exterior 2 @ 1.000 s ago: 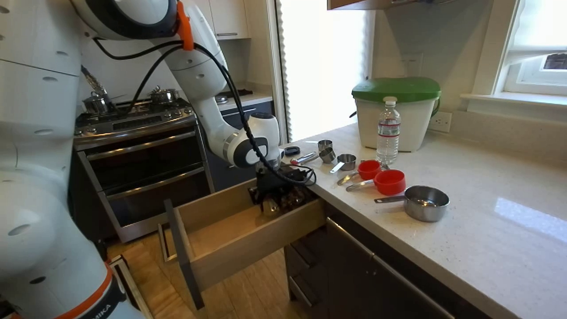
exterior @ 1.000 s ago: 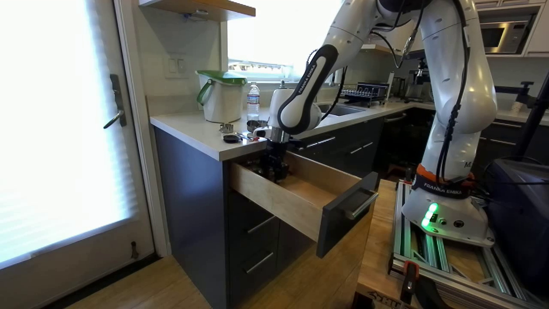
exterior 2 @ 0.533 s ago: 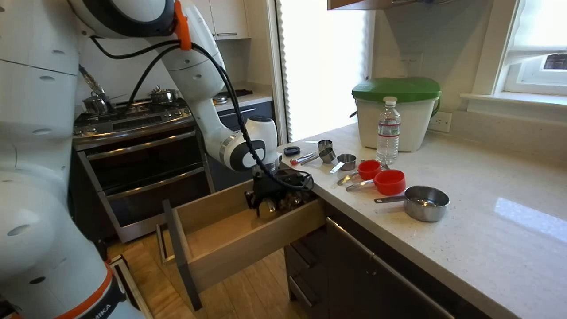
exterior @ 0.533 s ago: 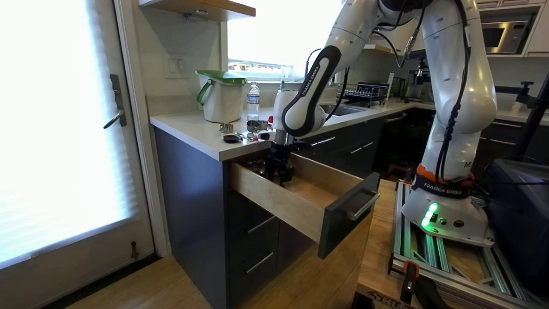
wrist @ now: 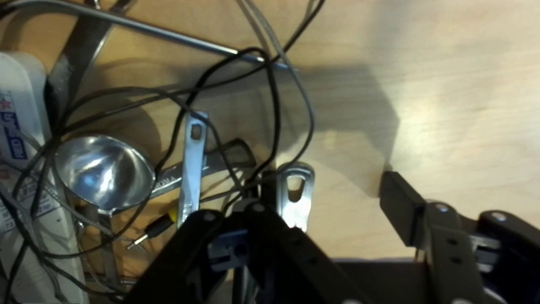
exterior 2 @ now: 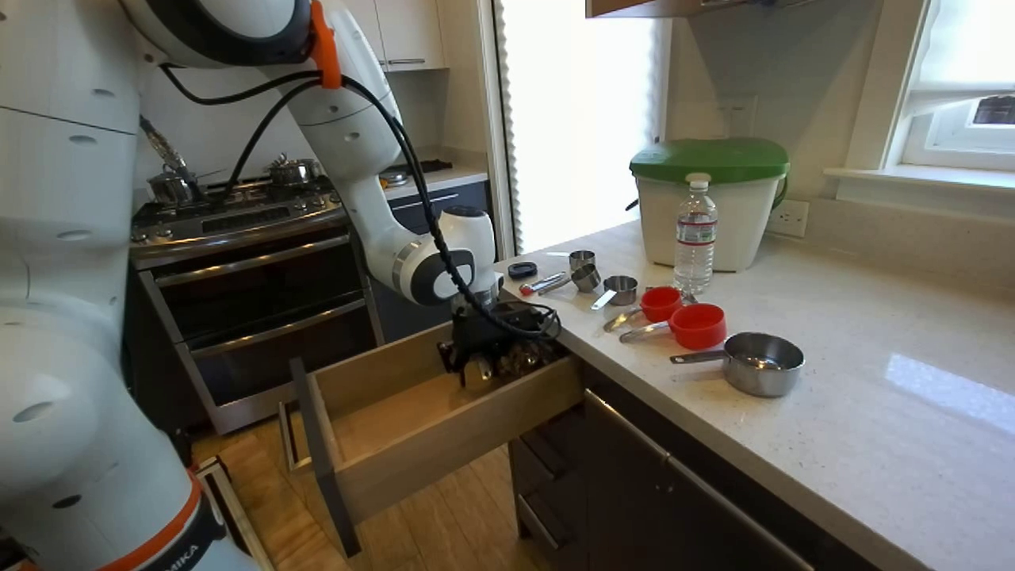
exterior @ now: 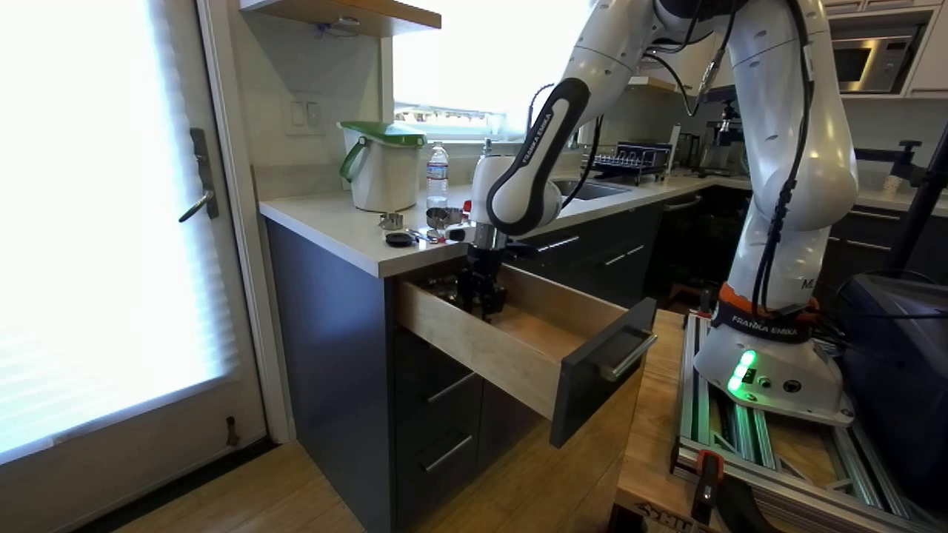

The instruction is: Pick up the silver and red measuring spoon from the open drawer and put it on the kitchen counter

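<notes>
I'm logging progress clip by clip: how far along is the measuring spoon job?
Done: the drawer is open. In hand: the pickup, with the gripper inside, jaws apart, nothing visibly held. Left, it seems: grasping the measuring spoon, which I can see there, and setting it on the kitchen counter.

Daylight from window [exterior: 485, 55] and door glass [exterior: 96, 192], both blown white in an exterior view. Pale glare on bench [exterior 2: 864, 452], right side; cabinets [exterior 2: 626, 492] below it murky. Wrist view soft: broad shadow on drawer [wrist: 472, 88], highlights in metal scoop [wrist: 105, 173], tool [wrist: 327, 207] dark, blurred.
</notes>
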`<state>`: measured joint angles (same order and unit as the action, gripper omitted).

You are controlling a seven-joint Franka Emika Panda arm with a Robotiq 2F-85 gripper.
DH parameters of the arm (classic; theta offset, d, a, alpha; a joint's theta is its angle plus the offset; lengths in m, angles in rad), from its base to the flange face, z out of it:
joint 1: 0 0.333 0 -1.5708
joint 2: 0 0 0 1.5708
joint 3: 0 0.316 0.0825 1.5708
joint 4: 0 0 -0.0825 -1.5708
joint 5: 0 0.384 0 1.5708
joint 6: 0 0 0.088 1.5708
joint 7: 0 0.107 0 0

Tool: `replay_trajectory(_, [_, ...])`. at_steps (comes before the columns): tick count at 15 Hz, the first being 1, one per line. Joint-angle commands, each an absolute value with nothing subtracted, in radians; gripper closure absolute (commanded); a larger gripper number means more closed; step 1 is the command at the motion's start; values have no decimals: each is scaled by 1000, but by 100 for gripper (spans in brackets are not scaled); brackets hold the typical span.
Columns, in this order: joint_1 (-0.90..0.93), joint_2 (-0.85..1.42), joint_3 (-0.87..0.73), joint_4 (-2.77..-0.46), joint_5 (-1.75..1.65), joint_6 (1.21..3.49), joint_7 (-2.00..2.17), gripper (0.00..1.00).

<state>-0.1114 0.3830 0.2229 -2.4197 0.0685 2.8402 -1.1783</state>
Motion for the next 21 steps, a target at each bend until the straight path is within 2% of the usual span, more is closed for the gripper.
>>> replay_trajectory(1, [-103,373,227,-2420,37,2827,-1150,36])
replay_trajectory(7, [-78,377,222,-2390,8,2819,-1137,37])
replay_trajectory(11, [-72,394,225,-2364,-1,2815,-1129,42])
replay_trajectory(14, [-78,407,231,-2358,6,2817,-1133,40])
replay_trajectory(21, [-84,423,228,-2358,6,2815,-1129,46])
